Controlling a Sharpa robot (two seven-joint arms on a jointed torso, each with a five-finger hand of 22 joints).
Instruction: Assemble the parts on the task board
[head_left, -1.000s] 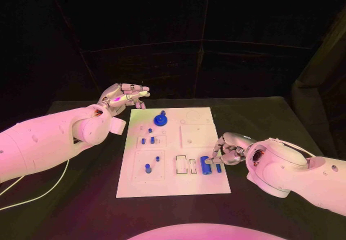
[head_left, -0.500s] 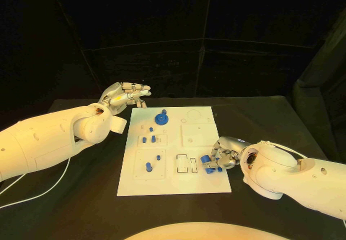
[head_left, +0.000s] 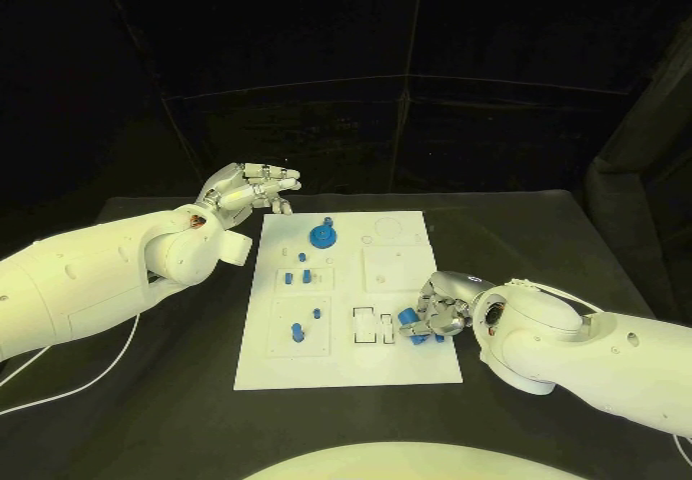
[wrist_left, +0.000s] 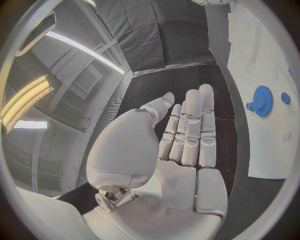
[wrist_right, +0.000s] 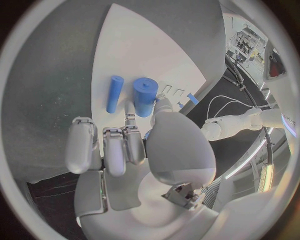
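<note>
**Here, the right hand sits on the blue pegs**

The thick blue peg (wrist_right: 144, 96) and thin blue rod (wrist_right: 114, 93) lie side by side near the white board's (head_left: 346, 365) right edge, long axes parallel, directly under the right hand's (head_left: 440, 315) fingertips; whether it is grasping one, I cannot tell. The left hand (head_left: 248, 190) hangs released, well apart, off the board's far corner over the counter (head_left: 159, 400).
</note>
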